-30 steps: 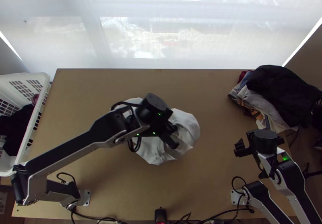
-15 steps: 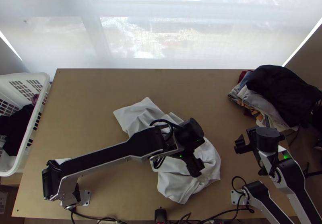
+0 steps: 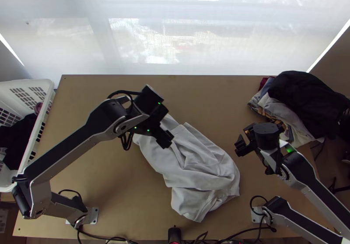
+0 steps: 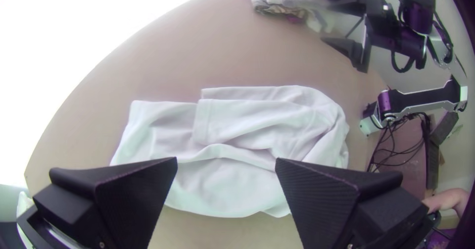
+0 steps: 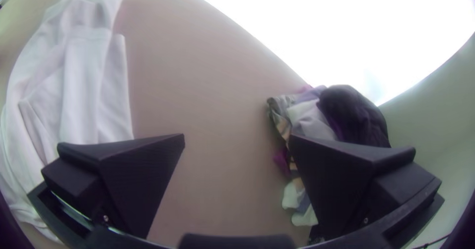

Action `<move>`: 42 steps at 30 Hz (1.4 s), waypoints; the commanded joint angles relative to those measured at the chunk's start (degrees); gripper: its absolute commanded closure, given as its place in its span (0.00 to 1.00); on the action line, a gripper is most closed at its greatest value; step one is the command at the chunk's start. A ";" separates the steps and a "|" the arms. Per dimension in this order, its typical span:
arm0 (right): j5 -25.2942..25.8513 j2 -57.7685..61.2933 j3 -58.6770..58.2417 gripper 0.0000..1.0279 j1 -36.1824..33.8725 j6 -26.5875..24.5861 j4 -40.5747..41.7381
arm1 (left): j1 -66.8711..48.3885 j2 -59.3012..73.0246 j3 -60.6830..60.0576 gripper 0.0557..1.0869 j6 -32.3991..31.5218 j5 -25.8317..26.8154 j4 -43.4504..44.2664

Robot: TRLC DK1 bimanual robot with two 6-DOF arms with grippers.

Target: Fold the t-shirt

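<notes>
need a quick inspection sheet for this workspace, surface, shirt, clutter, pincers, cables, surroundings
surface: light wooden table, bare wood around the shirt
job's things: white t-shirt lying creased, layers overlapping, not neatly folded
clutter: mixed pile of clothes at the right edge; white basket with dark cloth inside at the left edge
left pincer: open, above the shirt's far end, holding nothing
right pincer: open, between shirt and pile, holding nothing
cables: black cables along the near edge
surroundings: bright window beyond the far edge
</notes>
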 commanded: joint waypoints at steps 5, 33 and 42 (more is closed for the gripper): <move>-0.65 18.57 9.76 0.05 19.60 3.39 2.03 | 15.61 -11.90 -12.13 0.06 1.67 -1.57 0.15; -6.71 48.37 16.80 0.59 26.28 4.98 9.15 | 18.42 -19.63 -26.02 0.06 4.04 -1.49 5.86; -10.32 41.60 18.91 0.97 24.52 -0.91 8.53 | 17.63 -19.72 -25.84 0.06 4.39 -1.49 6.13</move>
